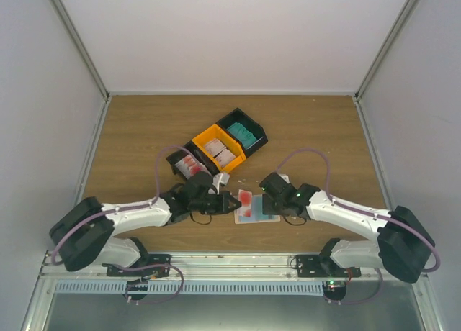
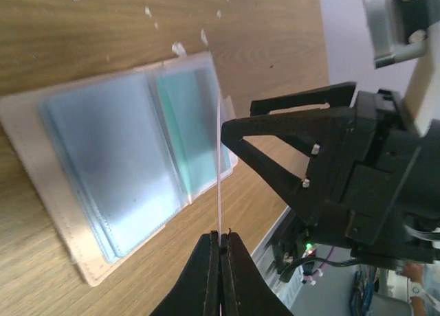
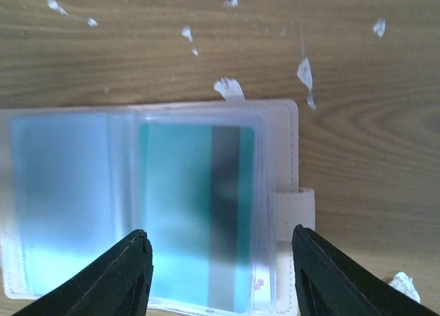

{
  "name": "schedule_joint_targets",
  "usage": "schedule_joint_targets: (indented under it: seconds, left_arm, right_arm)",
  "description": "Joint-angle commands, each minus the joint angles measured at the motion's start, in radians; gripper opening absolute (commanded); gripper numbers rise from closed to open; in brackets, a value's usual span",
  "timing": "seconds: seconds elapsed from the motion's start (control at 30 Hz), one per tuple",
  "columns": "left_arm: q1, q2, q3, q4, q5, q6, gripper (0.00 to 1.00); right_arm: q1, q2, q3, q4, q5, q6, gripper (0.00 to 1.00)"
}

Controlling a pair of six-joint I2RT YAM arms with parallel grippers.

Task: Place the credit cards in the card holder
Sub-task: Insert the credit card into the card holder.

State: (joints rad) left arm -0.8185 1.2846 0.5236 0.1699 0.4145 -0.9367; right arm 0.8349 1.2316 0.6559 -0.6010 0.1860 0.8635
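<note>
The card holder (image 1: 253,217) lies open on the table between my arms, its clear sleeves showing. It also shows in the left wrist view (image 2: 103,172) and the right wrist view (image 3: 285,151), with its tab (image 3: 295,209) at the right. A teal credit card (image 3: 175,206) with a dark stripe sits in the right sleeve. My left gripper (image 2: 221,235) is shut on a white-and-red credit card (image 1: 245,200), seen edge-on (image 2: 219,158), held over the holder's edge. My right gripper (image 3: 218,232) is open just above the holder, its fingers either side of the teal card.
The joined black-orange-black bins (image 1: 218,148) stand behind the holder, with red-marked cards (image 1: 189,165), white cards (image 1: 220,154) and teal cards (image 1: 245,135) in them. Small white scraps (image 3: 228,88) lie on the wood by the holder. The two grippers (image 1: 252,198) are close together.
</note>
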Motion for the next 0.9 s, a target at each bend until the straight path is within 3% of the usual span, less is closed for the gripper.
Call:
schedule_joint_targets:
  seconds: [0.0,0.4,0.63,0.87]
  left_arm:
    - [-0.078,0.12,0.039,0.204,-0.081,-0.075,0.0]
    - [-0.125,0.323,0.031,0.399,-0.136,-0.139,0.0]
    - [-0.125,0.33,-0.002,0.425,-0.197,-0.17,0.0]
    - [-0.126,0.326,-0.064,0.48,-0.224,-0.23,0.0]
  right_arm:
    - [-0.002,0.026,-0.03,-0.008,-0.011,0.037,0.56]
    - [-0.008,0.062,-0.097,0.001,-0.024,0.044,0.39]
    - [-0.023,0.055,-0.126,0.008,-0.024,0.034,0.31]
    - [-0.038,0.042,-0.149,0.044,-0.06,0.014,0.29]
